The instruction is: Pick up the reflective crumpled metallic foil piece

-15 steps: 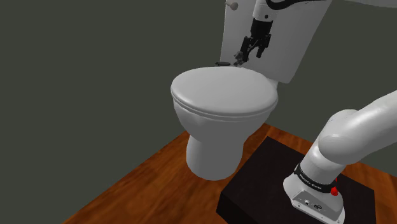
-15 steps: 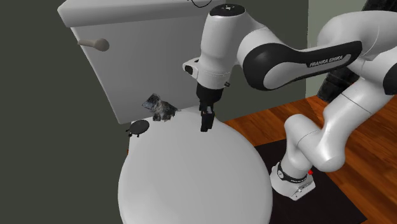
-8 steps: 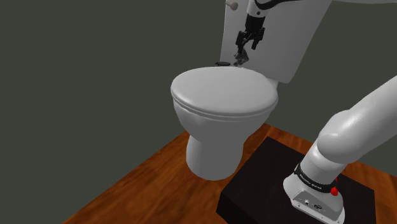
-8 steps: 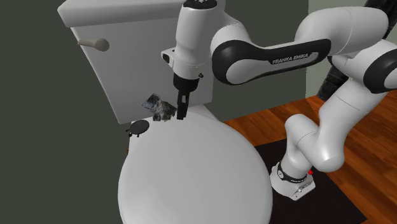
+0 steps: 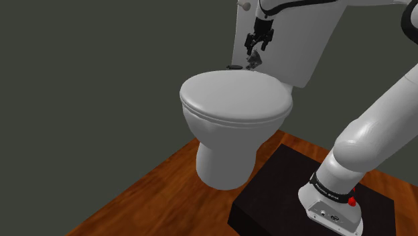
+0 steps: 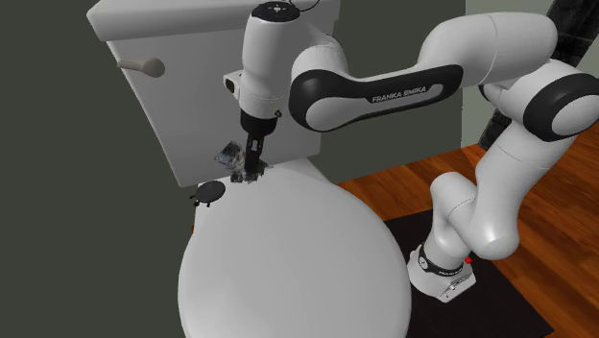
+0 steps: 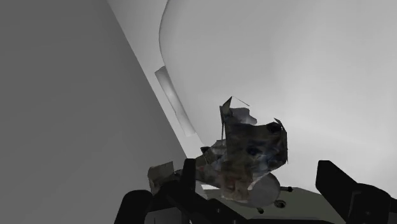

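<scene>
Bathroom corner with a dark wall, wood floor (image 5: 154, 194) and a white toilet with its lid (image 6: 288, 259) shut. The crumpled foil (image 7: 251, 149) is sitting on the back ledge of the toilet, right between the lid and the tank (image 6: 192, 77), with a little black disc (image 6: 207, 192) just beside it. The gripper (image 6: 252, 171) points straight down over the foil. In the wrist view the fingers (image 7: 340, 188) are spread wide with the foil between them. Can't tell if they're actually touching it, tbh.
</scene>
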`<control>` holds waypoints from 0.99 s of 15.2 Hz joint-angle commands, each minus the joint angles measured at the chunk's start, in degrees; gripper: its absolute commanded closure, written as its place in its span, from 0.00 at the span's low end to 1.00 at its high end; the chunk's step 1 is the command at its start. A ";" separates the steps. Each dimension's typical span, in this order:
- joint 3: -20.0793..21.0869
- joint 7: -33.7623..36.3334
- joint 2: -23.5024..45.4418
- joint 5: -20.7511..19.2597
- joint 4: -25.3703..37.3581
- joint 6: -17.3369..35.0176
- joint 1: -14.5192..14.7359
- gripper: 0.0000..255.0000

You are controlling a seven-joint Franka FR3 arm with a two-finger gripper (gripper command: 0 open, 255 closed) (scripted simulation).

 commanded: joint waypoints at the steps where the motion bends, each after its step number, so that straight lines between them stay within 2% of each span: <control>1: -0.07 0.25 -0.29 -0.18 -1.77 1.51 -0.07 0.00; 5: -0.14 0.64 -0.43 -0.38 -3.88 3.45 -0.13 0.00; 6: -0.12 0.66 -0.33 -0.37 -3.77 3.43 -0.12 1.00; 15: -0.13 0.64 -0.42 -0.38 -3.87 3.45 -0.14 1.00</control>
